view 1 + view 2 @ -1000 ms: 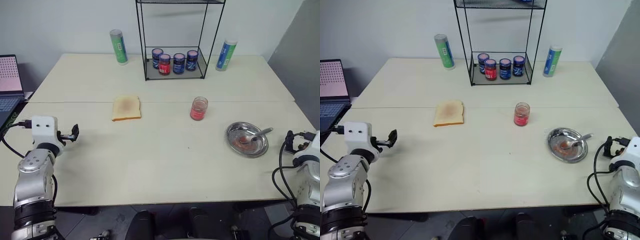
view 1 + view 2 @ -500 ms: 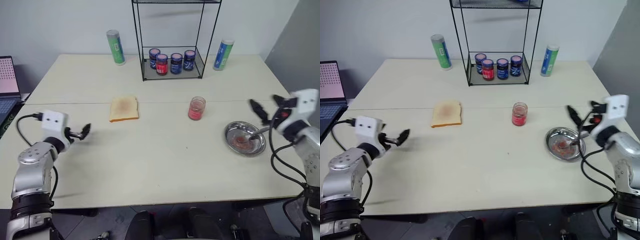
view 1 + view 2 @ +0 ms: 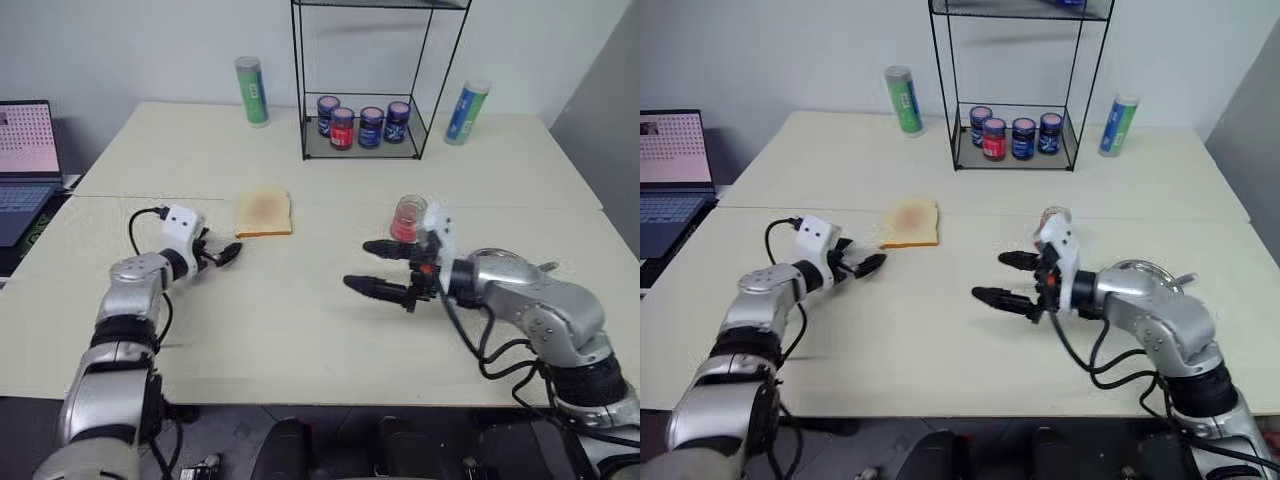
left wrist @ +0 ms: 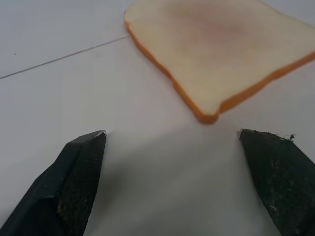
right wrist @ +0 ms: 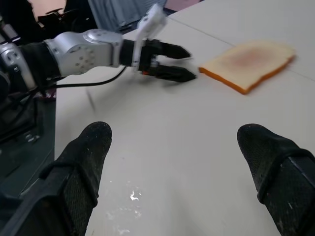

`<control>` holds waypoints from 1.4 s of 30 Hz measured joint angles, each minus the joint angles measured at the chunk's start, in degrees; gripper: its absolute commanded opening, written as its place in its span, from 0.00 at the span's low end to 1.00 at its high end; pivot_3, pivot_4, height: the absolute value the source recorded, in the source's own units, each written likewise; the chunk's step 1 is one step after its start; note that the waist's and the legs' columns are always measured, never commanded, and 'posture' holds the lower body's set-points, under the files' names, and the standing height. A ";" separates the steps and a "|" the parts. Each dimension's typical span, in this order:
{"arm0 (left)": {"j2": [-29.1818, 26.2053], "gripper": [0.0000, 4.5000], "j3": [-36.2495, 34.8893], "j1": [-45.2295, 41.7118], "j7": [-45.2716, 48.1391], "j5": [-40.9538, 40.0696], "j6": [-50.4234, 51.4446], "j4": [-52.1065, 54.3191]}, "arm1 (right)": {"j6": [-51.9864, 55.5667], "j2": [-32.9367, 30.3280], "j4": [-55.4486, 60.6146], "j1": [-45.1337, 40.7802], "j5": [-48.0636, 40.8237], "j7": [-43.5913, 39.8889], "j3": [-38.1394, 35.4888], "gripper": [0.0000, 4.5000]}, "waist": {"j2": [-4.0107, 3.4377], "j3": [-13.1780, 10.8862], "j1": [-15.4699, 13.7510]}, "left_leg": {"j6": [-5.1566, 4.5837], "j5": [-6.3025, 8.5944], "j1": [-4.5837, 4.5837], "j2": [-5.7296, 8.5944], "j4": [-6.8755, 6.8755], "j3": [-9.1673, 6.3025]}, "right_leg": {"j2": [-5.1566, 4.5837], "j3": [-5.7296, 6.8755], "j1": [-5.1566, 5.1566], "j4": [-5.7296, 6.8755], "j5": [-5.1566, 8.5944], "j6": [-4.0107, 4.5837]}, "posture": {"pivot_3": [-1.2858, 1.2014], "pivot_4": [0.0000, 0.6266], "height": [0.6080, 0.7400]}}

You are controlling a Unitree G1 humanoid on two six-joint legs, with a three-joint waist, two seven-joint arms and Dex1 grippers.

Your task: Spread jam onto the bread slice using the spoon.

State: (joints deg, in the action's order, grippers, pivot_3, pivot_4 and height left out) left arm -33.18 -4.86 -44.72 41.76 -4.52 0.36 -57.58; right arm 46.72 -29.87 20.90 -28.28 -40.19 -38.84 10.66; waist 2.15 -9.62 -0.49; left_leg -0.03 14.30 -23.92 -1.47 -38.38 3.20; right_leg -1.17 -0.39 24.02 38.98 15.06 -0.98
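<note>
The bread slice (image 3: 264, 212) lies flat on the table, left of centre, with a browner middle. My left gripper (image 3: 232, 255) is open and low over the table, just short of the slice's near corner (image 4: 206, 115) and not touching it. My right gripper (image 3: 360, 265) is open and empty over the middle of the table, pointing left toward the bread (image 5: 248, 58) and the left gripper (image 5: 170, 61). The jar of pinkish-red jam (image 3: 405, 215) stands just behind my right wrist, partly covered. The spoon is mostly hidden behind my right forearm.
A black wire rack (image 3: 305, 120) holding several dark-lidded jars (image 3: 362, 125) stands at the back. A green can (image 3: 251, 92) and a blue can (image 3: 465, 112) flank it. A laptop (image 3: 25, 160) sits at the far left edge.
My right arm has swung left from beside the steel dish to the table's middle and now covers that dish. My left gripper has moved forward and right toward the bread. The camera has shifted too.
</note>
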 measured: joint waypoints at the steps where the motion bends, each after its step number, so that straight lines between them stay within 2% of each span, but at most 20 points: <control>1: 0.60 1.00 0.21 -1.55 -0.05 0.53 -1.14 -2.31 | -0.48 0.58 -0.48 -0.10 0.87 -0.10 0.47 0.99 | 0.02 0.01 -0.01 | 0.00 0.00 -0.01 0.02 -0.02 0.01 | 0.00 0.01 -0.01 0.00 -0.01 -0.02 | 0.52 0.24 1.00; 3: 1.14 1.00 0.77 -4.18 -0.11 1.69 -2.95 -6.35 | -1.38 1.17 -1.50 -0.25 2.53 -0.05 0.74 0.99 | 0.03 0.02 0.11 | -0.02 0.01 -0.02 0.02 -0.05 0.08 | 0.00 0.00 0.01 -0.01 -0.05 -0.07 | 0.52 0.24 1.00; 6: 1.55 0.90 0.87 -6.21 0.27 2.32 -4.13 -9.95 | -2.02 1.78 -1.95 -0.30 3.69 0.08 0.73 1.00 | 0.03 0.02 0.23 | -0.02 0.01 -0.01 -0.01 -0.06 0.06 | -0.02 0.01 0.01 0.01 -0.05 -0.07 | 0.52 0.24 1.00; 16: 1.91 0.42 0.75 -7.42 1.89 2.72 -5.90 -12.88 | -2.15 1.96 -1.73 0.60 5.71 0.62 -0.42 1.00 | 0.03 0.02 0.55 | -0.02 0.01 0.01 -0.09 -0.08 0.04 | -0.02 -0.01 0.01 0.03 -0.07 -0.04 | 0.52 0.24 1.00; 17: 1.91 0.39 0.75 -7.42 1.80 2.81 -5.98 -12.90 | -2.22 2.02 -1.73 0.60 5.82 0.73 -0.49 1.00 | 0.03 0.02 0.58 | -0.02 0.01 0.01 -0.10 -0.08 0.03 | -0.02 -0.02 0.01 0.03 -0.07 -0.04 | 0.52 0.24 1.00; 18: 1.95 0.32 0.75 -7.42 1.67 2.87 -6.04 -12.90 | -2.31 2.15 -1.73 0.59 5.97 0.96 -0.53 1.00 | 0.03 0.02 0.59 | -0.02 0.01 0.01 -0.10 -0.08 0.04 | -0.02 -0.02 0.01 0.03 -0.07 -0.04 | 0.52 0.24 1.00; 26: 2.63 0.00 0.57 -7.48 1.91 2.91 -6.42 -12.89 | -2.54 3.73 -1.74 0.56 7.47 1.72 -0.64 1.00 | 0.03 0.02 0.57 | -0.02 0.01 0.00 -0.09 -0.08 0.03 | -0.02 -0.02 0.01 0.03 -0.07 -0.04 | 0.52 0.24 1.00; 33: 2.66 0.00 1.16 -6.84 5.57 3.20 -7.10 -11.37 | -2.56 3.39 -1.78 0.84 7.57 1.77 -2.90 1.00 | 0.03 0.02 0.52 | -0.02 0.01 -0.02 -0.06 -0.07 0.04 | -0.02 -0.02 0.01 0.01 -0.07 -0.04 | 0.52 0.24 1.00; 36: 2.93 0.00 2.58 -0.75 12.02 2.13 -6.57 -0.72 | -2.54 1.45 -1.35 3.16 7.45 1.52 -4.80 1.00 | 0.02 0.02 0.54 | -0.01 0.01 -0.01 -0.07 -0.04 0.09 | -0.10 -0.11 0.00 -0.02 -0.07 -0.03 | 0.52 0.24 1.00; 38: 2.71 0.00 3.92 7.08 16.70 -0.02 -4.31 11.87 | -1.97 -1.29 -0.86 5.69 7.29 1.28 -7.15 1.00 | 0.01 0.02 0.64 | 0.00 0.01 -0.02 -0.10 -0.01 0.17 | -0.17 -0.23 0.03 -0.04 -0.06 -0.03 | 0.52 0.24 1.00; 39: 1.83 0.00 4.66 12.45 18.39 -1.27 -1.73 21.37 | -1.15 -3.21 -0.06 7.49 6.70 0.96 -9.10 1.00 | 0.01 0.02 0.69 | 0.01 0.02 -0.05 -0.12 0.01 0.18 | -0.18 -0.25 0.05 -0.08 -0.06 -0.02 | 0.52 0.24 1.00; 42: -0.60 0.00 7.19 23.79 20.57 -2.64 4.57 41.56 | 1.09 -7.45 3.84 11.64 3.99 -0.40 -13.42 1.00 | -0.03 0.04 0.68 | 0.02 0.02 0.12 -0.16 0.17 0.15 | -0.17 -0.24 0.01 -0.04 -0.04 0.02 | 0.52 0.24 1.00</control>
State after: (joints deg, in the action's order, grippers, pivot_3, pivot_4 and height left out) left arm -33.78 2.33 -20.93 62.33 -7.16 4.94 -16.02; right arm 47.82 -37.32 24.74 -16.64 -36.20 -39.25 -2.77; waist 2.12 -9.58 0.19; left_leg -0.02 14.32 -23.79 -1.63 -38.21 3.35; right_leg -1.34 -0.63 24.03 38.94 15.02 -0.96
